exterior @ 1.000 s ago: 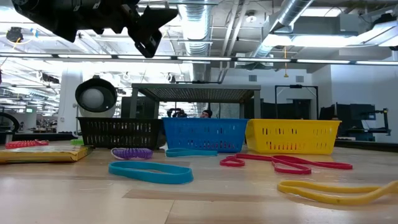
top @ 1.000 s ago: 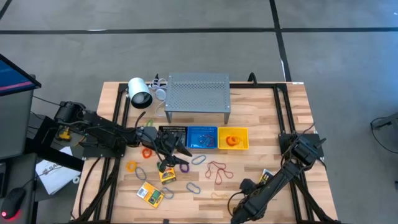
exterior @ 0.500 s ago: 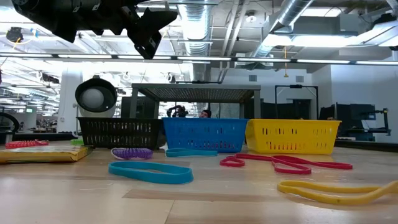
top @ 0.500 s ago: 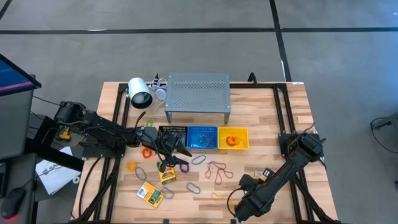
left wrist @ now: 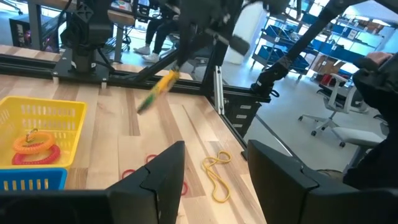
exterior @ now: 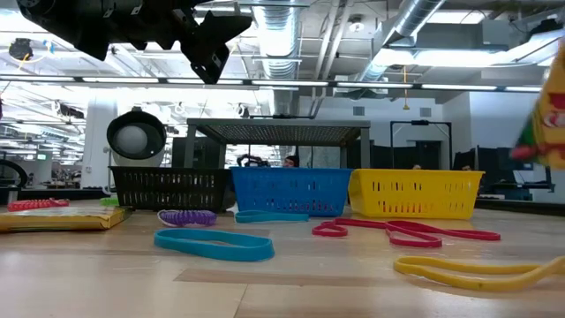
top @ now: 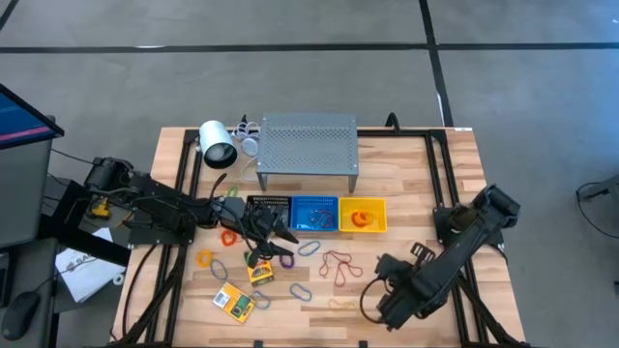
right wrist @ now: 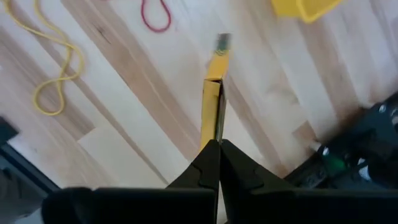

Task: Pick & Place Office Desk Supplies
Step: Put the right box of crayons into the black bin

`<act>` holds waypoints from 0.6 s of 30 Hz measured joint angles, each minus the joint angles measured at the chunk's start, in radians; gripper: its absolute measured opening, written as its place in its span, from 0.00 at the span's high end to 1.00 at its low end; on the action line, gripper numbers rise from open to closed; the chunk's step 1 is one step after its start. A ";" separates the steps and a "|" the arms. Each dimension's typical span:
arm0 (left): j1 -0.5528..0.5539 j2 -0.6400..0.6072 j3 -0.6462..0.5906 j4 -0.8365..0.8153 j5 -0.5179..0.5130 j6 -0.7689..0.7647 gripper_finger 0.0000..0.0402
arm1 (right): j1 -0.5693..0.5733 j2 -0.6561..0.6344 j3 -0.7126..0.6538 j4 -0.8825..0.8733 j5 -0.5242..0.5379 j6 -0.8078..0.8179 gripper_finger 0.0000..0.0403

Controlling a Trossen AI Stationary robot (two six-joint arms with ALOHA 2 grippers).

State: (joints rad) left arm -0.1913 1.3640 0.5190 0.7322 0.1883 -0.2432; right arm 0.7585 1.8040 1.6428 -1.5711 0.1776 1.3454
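My right gripper (right wrist: 217, 149) is shut on a flat yellow-and-green pack (right wrist: 214, 99) and holds it above the table's near right part. That pack also shows in the left wrist view (left wrist: 158, 87) and at the low view's right edge (exterior: 552, 124). My left gripper (left wrist: 214, 168) hangs open and empty above the loose supplies in front of the black basket (top: 269, 208). Two more packs (top: 235, 302) (top: 259, 273) lie flat on the table, with red (top: 337, 263), orange (top: 204, 258) and purple (top: 283, 259) band loops. My right gripper pinches the pack's upper end (right wrist: 214, 134) between its two fingers, one on each flat face. The fingers come from above, pointing steeply down. The pack hangs below them, tilted, its green end (left wrist: 144, 106) lowest, lifted clear of the table.
Black, blue (top: 314, 215) and yellow (top: 363, 215) baskets stand in a row mid-table; the yellow one holds orange and red loops. Behind them stand the grey perforated shelf (top: 308, 143) and a white lamp-like cylinder (top: 218, 145). A yellow band (exterior: 477, 269) lies near the front right.
My right gripper has risen from near the table's front edge and gone a little toward the far edge, tipping to point more steeply down. It stays shut on the pack, which has come up clear of the table and into the low view's right edge.
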 joint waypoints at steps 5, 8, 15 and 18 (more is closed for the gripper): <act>-0.016 0.000 0.000 0.020 0.000 -0.006 0.58 | -0.044 -0.050 0.000 0.000 0.012 -0.092 1.00; -0.036 0.000 0.008 0.056 0.000 -0.003 0.58 | -0.075 -0.074 0.000 0.002 0.039 -0.155 1.00; -0.064 0.000 0.098 -0.014 0.000 0.050 0.58 | -0.157 -0.115 0.000 0.123 0.094 -0.348 1.00; -0.058 0.001 0.148 -0.085 0.000 0.052 0.58 | -0.189 -0.125 0.000 0.200 0.094 -0.447 1.00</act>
State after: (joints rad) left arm -0.2495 1.3648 0.6668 0.6470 0.1886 -0.1917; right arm 0.5692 1.6792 1.6427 -1.3708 0.2718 0.8987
